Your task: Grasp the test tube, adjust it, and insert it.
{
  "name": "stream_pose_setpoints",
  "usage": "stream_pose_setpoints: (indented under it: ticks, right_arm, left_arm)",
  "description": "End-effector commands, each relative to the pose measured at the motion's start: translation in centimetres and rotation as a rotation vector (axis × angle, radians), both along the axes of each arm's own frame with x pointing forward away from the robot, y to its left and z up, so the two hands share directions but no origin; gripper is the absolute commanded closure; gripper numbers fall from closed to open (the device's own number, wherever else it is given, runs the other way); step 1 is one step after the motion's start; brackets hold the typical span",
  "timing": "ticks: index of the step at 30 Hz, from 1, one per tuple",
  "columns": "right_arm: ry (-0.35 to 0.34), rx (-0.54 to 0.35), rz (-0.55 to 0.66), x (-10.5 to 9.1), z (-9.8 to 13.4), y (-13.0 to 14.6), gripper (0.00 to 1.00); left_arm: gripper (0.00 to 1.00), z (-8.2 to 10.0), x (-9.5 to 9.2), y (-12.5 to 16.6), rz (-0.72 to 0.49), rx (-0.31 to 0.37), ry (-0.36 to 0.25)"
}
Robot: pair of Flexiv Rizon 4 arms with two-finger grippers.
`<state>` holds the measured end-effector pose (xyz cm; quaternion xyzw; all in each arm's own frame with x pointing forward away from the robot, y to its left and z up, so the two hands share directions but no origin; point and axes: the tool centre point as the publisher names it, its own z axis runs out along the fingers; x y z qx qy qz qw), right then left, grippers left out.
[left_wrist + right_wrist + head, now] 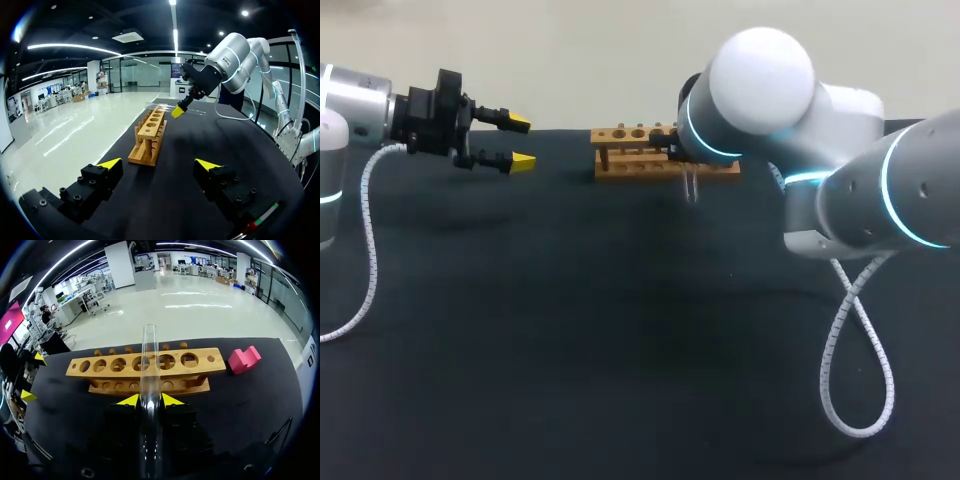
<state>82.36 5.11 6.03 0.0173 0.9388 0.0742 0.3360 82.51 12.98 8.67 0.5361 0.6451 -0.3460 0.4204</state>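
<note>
Plain black matte table (570,380)

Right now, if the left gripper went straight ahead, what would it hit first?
Probably the near end of the light wooden test-tube rack, though depth from the left gripper is unclear.

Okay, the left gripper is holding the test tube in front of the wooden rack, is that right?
No, the right gripper holds the test tube in front of the wooden rack, as the right wrist view shows. The left gripper is open and empty.
</note>
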Motion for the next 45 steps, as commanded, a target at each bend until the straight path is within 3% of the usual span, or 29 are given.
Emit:
stream_pose_setpoints:
  ticks: [1,45]
  right_arm:
    - [0.02,-0.003,0.002,0.3,-0.1,0.1,1.0]
    - [0.165,0.023,0.085,0.5,-2.2,0.1,1.0]
  left_arm:
    - [0.0,-0.1,-0.1,0.0,0.002,-0.002,-0.005]
    - [0.0,-0.1,-0.1,0.0,0.002,-0.002,-0.005]
